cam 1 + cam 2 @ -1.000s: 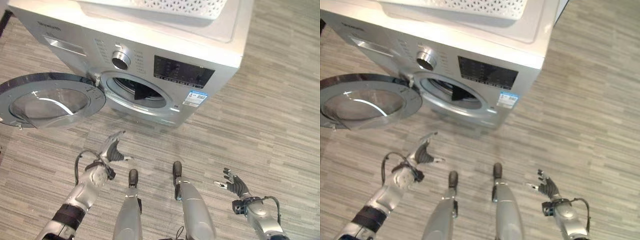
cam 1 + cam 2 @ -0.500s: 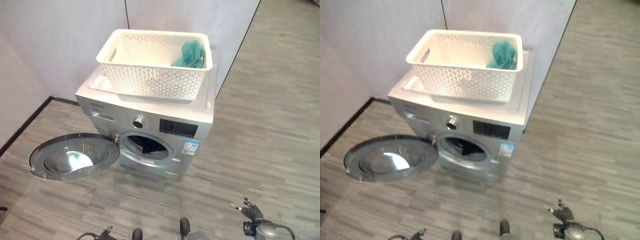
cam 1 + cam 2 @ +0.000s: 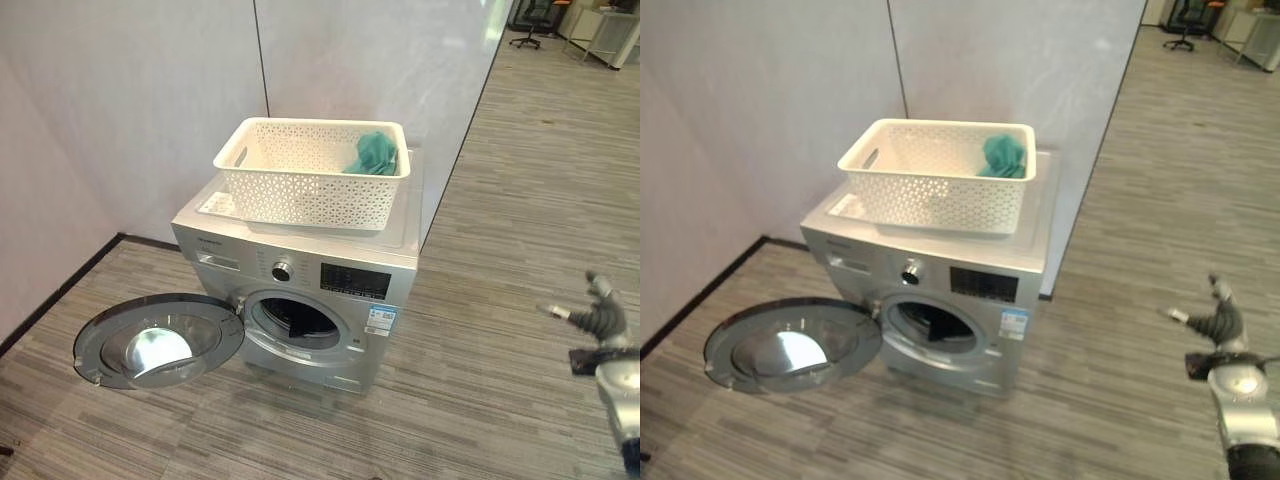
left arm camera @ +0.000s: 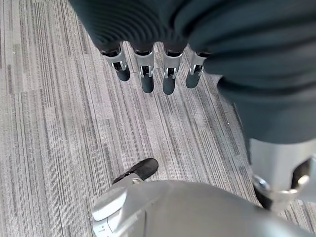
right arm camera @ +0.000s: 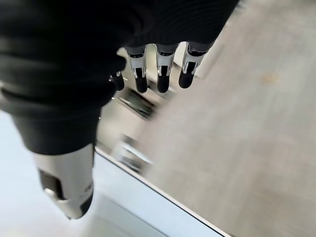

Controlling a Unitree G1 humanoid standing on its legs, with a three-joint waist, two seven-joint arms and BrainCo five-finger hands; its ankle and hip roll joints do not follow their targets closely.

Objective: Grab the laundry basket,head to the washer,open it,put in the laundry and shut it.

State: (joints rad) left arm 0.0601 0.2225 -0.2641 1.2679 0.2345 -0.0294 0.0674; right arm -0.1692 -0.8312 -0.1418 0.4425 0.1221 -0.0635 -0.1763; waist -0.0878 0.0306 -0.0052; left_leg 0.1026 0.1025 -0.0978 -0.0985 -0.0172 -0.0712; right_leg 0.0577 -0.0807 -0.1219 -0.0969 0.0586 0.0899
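A white perforated laundry basket (image 3: pixel 310 185) stands on top of the silver washer (image 3: pixel 395 250), with a teal cloth (image 3: pixel 374 152) in its far right corner. The washer's round door (image 3: pixel 158 340) is swung wide open to the left, low over the floor. The drum opening (image 3: pixel 297 320) is dark, with something dark inside. My right hand (image 3: pixel 598 318) is raised open at the right edge, well away from the washer, fingers (image 5: pixel 160 69) straight. My left hand (image 4: pixel 146 74) is open over the grey floor, holding nothing.
White wall panels (image 3: pixel 150 90) rise behind and left of the washer, with a black baseboard (image 3: pixel 60 290) along the left wall. Grey plank floor (image 3: pixel 500 330) stretches to the right and front. An office chair (image 3: pixel 527 20) stands far off at the back right.
The camera has tilted up and drawn back, so the whole washer and basket show. My right hand has risen at the right edge. My left hand has left the eye views.
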